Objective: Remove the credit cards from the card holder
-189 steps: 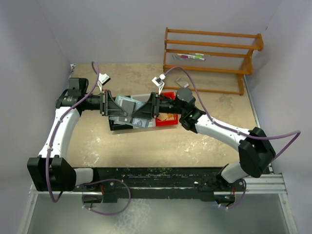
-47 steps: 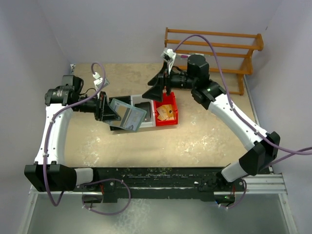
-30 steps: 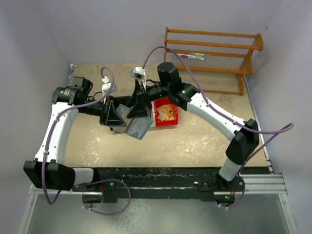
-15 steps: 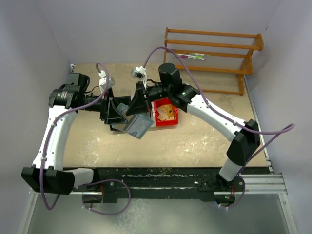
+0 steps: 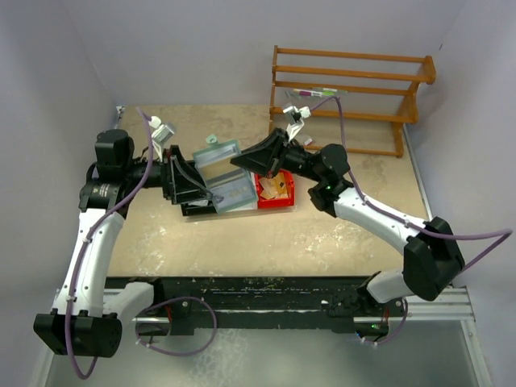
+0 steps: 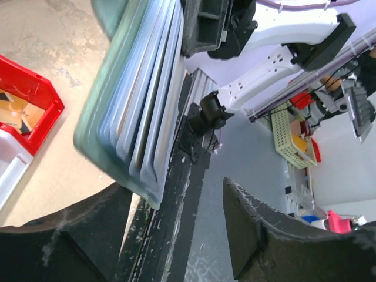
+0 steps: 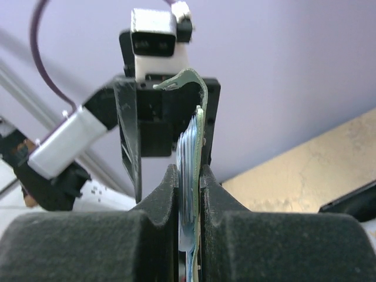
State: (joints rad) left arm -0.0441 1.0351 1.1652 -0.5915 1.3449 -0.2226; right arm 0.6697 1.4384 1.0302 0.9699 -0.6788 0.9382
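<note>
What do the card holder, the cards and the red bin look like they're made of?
The card holder is see-through green and its edge curls, so it is probably a soft plastic. The cards are in thin, clear sleeves in a fanned stack, likely plastic. The red bin has smooth, slightly shiny moulded walls, likely hard plastic.

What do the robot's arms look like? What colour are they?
The left arm and right arm are smooth white tubes with chunky black joints. A purple cable loops along each. The left pincer and right pincer are black, each with two wedge-shaped fingers. A small white camera box sits on each wrist.
</note>
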